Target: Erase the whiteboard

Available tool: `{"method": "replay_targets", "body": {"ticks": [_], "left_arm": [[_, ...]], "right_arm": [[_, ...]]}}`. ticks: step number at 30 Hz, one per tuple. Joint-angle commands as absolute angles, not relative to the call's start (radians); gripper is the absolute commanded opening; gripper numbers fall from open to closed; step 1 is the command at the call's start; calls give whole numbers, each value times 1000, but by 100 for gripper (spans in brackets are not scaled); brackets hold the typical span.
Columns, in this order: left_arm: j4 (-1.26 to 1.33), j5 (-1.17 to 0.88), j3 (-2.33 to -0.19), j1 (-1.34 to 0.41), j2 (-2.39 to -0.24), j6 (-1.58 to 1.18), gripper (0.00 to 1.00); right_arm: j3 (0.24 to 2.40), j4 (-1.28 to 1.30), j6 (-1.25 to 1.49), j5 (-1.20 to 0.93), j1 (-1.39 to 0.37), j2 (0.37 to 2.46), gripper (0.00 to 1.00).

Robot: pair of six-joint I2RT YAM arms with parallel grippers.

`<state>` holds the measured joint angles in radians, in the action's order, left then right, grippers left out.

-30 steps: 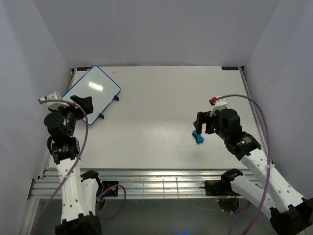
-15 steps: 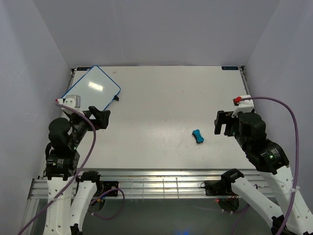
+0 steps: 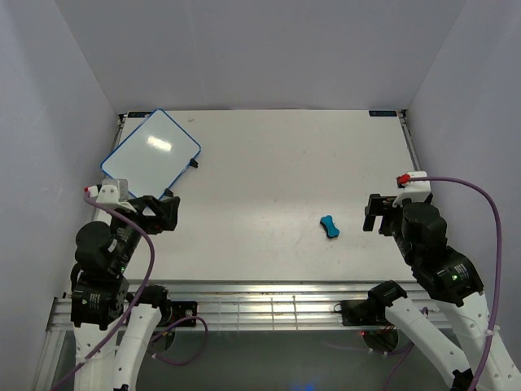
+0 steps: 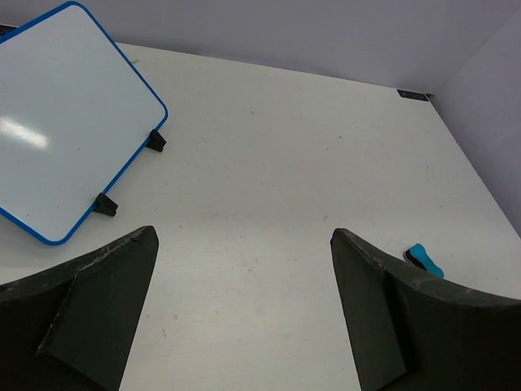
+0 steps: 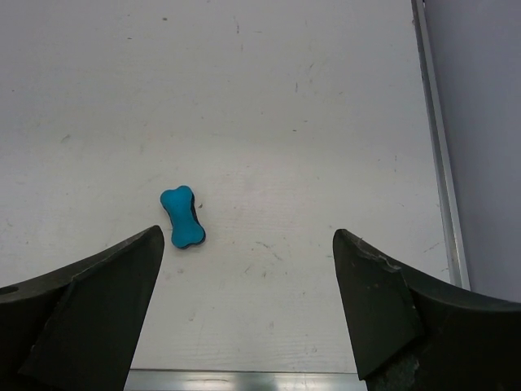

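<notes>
Both arms pulled back; whiteboard lies far-left, well apart from spread left pincer. Right pincer spread, blue eraser near. White tabletop, pale walls.

— The whiteboard: what finish?
— A glossy white face with a bright patch of glare on it. The thin blue frame looks like smooth plastic.
— And the table?
— Matt off-white and smooth, with faint specks and scuffs. The rail at its near edge is bare silvery metal, ribbed and shiny.
— The eraser?
— Blue and smooth, plastic-looking, with a slight sheen.
— The left gripper?
— Its fingers are black, matt, grainy and rough at the edges. The right gripper looks the same.
</notes>
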<state>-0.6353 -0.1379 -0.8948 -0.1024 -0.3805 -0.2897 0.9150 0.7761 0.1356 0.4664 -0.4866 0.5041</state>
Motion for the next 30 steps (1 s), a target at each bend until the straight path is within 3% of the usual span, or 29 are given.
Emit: {"method": "replay_targets", "body": {"ticks": [1,30], "left_arm": [[-657,-101,-897,-110,-382,-284,98],[-652,-133,-887,-114,-420,-245,98]], "right_arm": [[897,732,146,489,-491,479,90],[936,742,140,517,-491,469,90]]}}
